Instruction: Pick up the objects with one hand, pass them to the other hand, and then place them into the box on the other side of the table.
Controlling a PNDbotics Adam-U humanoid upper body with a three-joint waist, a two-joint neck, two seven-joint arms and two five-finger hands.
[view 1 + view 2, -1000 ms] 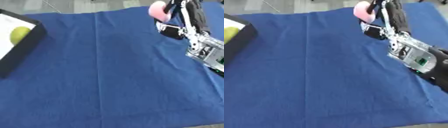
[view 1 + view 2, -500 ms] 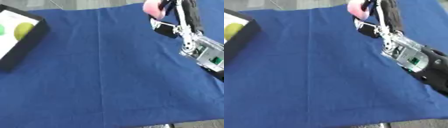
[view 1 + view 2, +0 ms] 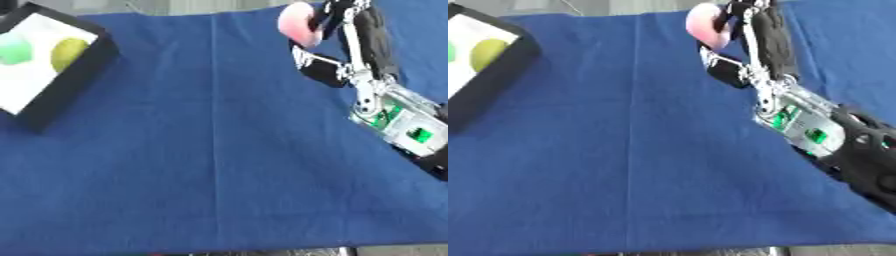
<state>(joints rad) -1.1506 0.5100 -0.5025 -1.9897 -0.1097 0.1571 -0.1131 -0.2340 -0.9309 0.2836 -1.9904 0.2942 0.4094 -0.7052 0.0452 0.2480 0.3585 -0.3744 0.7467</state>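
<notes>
My right hand (image 3: 346, 37) reaches in from the right and is raised over the far right part of the blue cloth, its fingers and thumb curled round a pink rounded object (image 3: 297, 24). At the far left stands a black box (image 3: 74, 77) with a white inside. In the box lie a yellow-green round object (image 3: 67, 53) and a green object (image 3: 15, 49). My left hand shows in neither view.
A blue cloth (image 3: 201, 165) covers the table from the box to my right arm (image 3: 833, 135). The cloth's near edge runs along the bottom of the views, and a grey floor shows beyond the far edge.
The camera has tilted, so the whole scene has shifted right and slightly up and more of the box shows. My right hand still holds the pink object but further left over the cloth.
</notes>
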